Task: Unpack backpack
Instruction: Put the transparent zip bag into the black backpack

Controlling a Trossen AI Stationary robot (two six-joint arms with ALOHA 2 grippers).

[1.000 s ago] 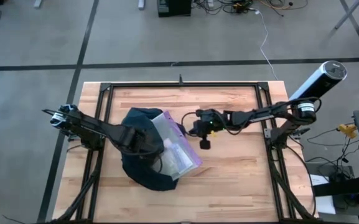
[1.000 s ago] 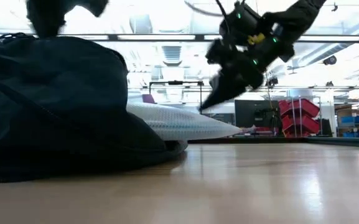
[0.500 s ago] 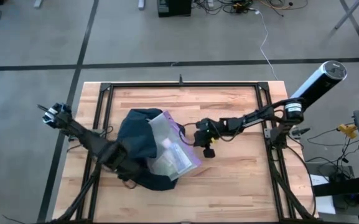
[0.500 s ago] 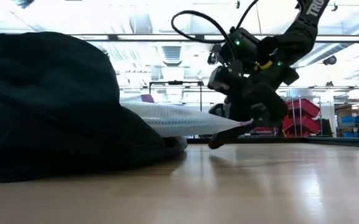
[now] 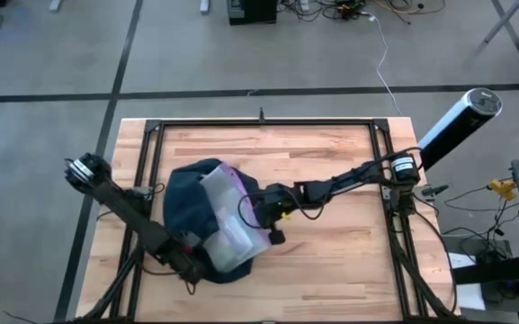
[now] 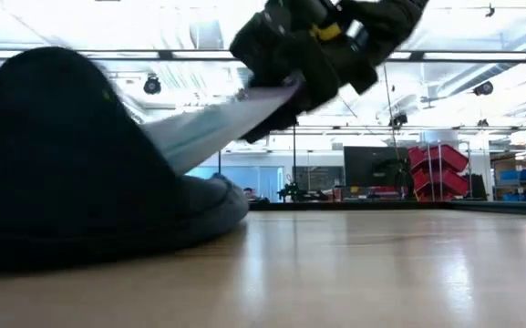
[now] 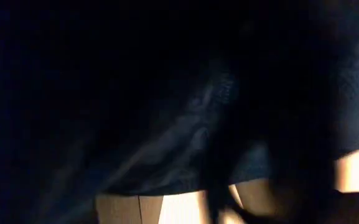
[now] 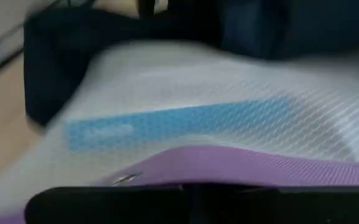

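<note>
High view is showing me the backpack (image 5: pixel 190 200) lying on the left half of the tabletop (image 5: pixel 331 261), dark navy and slumped, with a clear purple-edged pouch (image 5: pixel 227 225) sticking out of its opening and lying across its top.

I am seeing the right end effector (image 5: pixel 263 214) reaching in from the right and sitting at the pouch's purple edge. In the right wrist view the purple strip (image 8: pixel 241 167) is running straight across just above the dark fingers (image 8: pixel 104 202), and in the low view the pouch (image 6: pixel 212 128) is tilting upward from the backpack (image 6: pixel 71 173) toward the right end effector (image 6: pixel 290 77), so I am reading it as pinched tight on the pouch's edge and lifting that end off the tabletop.

The left end effector (image 5: pixel 192 261) is sitting low at the near-left edge of the backpack, pressed against the fabric. Its wrist view is filling with dark folds (image 7: pixel 185 124) and a sliver of wood, and its fingers are standing part open, but I cannot tell whether they are gripping any cloth.
</note>
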